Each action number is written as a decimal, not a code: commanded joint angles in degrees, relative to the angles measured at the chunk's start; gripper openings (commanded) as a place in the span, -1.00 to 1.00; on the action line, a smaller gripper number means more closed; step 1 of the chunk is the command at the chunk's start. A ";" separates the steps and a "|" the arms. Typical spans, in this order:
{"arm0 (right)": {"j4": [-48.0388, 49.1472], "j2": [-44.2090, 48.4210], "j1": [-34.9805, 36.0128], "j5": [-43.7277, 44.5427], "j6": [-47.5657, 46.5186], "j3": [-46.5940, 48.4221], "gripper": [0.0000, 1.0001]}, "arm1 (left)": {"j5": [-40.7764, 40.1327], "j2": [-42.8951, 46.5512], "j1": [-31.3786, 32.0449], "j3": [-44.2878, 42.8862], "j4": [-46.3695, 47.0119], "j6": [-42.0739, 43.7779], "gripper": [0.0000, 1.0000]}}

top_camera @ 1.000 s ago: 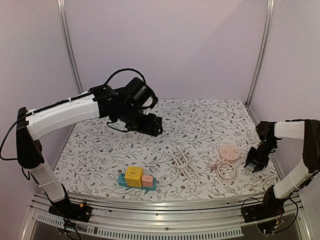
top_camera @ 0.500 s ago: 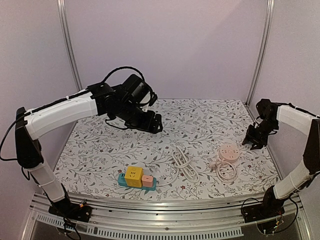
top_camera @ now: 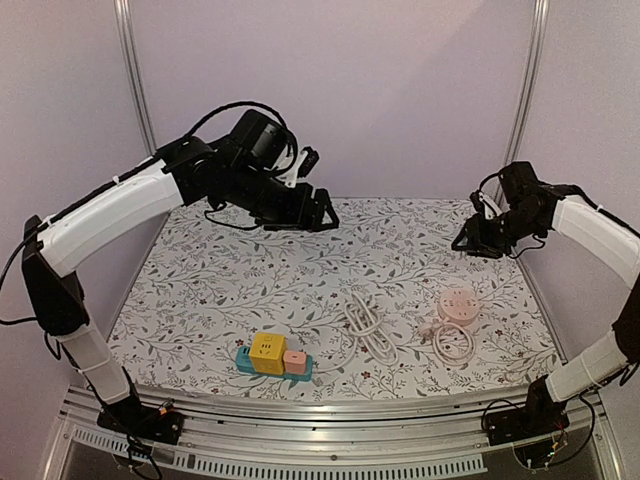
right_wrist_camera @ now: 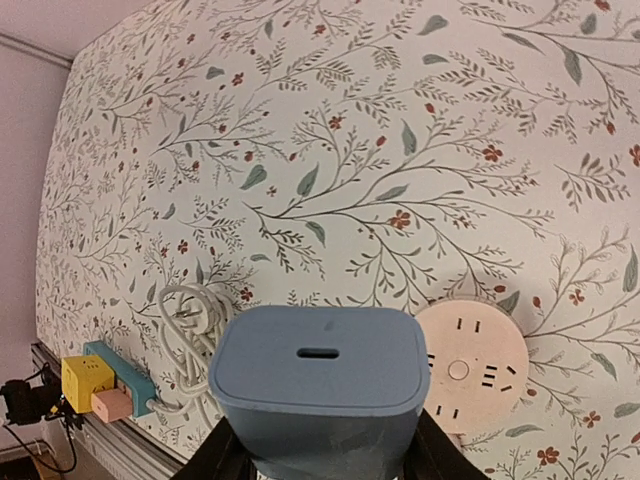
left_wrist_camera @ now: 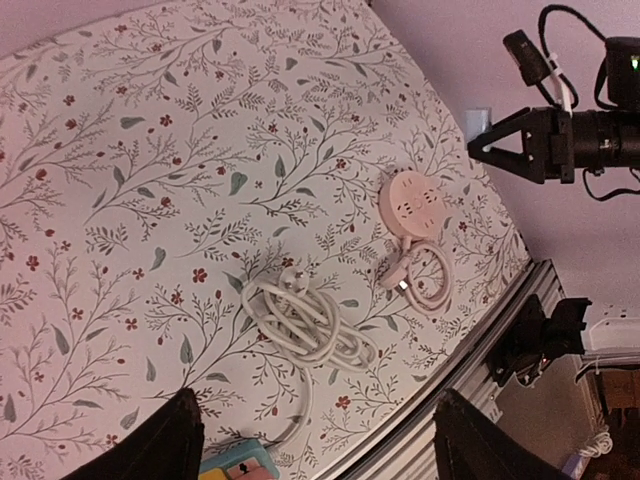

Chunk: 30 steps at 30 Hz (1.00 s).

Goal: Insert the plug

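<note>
Gripping the blue plug (right_wrist_camera: 320,385), my right gripper (top_camera: 472,240) hangs over the flowered table (top_camera: 200,290), the round pink socket (right_wrist_camera: 468,365) lying below it. My left gripper (top_camera: 322,215) hovers with jaws wide apart.

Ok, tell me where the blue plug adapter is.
The blue plug adapter is clamped in the right hand, seen in the right wrist view, raised over the table on the right, near the round pink socket.

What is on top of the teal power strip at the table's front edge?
A yellow cube and a smaller pink block sit side by side on the teal power strip. Its sockets beneath them are hidden.
</note>
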State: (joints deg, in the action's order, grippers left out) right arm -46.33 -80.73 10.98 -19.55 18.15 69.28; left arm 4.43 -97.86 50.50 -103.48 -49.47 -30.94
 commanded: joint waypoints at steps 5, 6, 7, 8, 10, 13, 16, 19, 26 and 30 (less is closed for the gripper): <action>12.81 5.44 10.00 -2.63 -9.47 0.45 -1.00 | 6.84 -3.67 -0.93 -6.60 -3.24 -4.10 0.53; 14.68 6.27 10.70 -3.05 -10.29 -0.43 -1.00 | 7.25 -3.87 -0.93 -6.90 -3.26 -4.64 0.52; 16.56 7.92 11.55 -3.64 -11.04 -1.52 -1.00 | 7.83 -4.07 -0.93 -7.37 -3.21 -5.24 0.51; 18.48 8.85 12.36 -4.12 -12.56 -2.64 -1.00 | 8.47 -4.32 -0.86 -7.85 -3.20 -5.72 0.49; 21.30 11.08 13.77 -4.66 -15.15 -4.76 -1.00 | 9.50 -4.89 -0.72 -8.85 -3.18 -6.63 0.45; 23.50 13.53 15.05 -5.91 -19.60 -6.86 -1.00 | 9.57 -5.86 -0.05 -10.66 -3.03 -7.85 0.38; 22.91 14.25 16.78 -5.80 -23.55 -7.48 -1.00 | 10.36 -7.34 0.74 -13.21 -2.85 -9.34 0.38; 22.28 14.13 18.45 -5.09 -26.30 -7.55 -1.00 | 11.42 -9.26 1.78 -15.62 -2.88 -10.08 0.37; 21.01 13.05 21.56 -5.19 -29.31 -6.18 -1.00 | 12.04 -12.58 3.75 -19.55 -2.65 -10.23 0.37; 20.28 12.08 23.79 -4.80 -29.81 -5.56 -1.00 | 12.71 -14.83 4.79 -22.28 -2.52 -10.32 0.35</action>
State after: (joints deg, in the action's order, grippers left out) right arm -25.58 -67.59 32.69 -24.36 -9.69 62.43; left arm 15.77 -110.50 53.82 -122.83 -51.72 -40.77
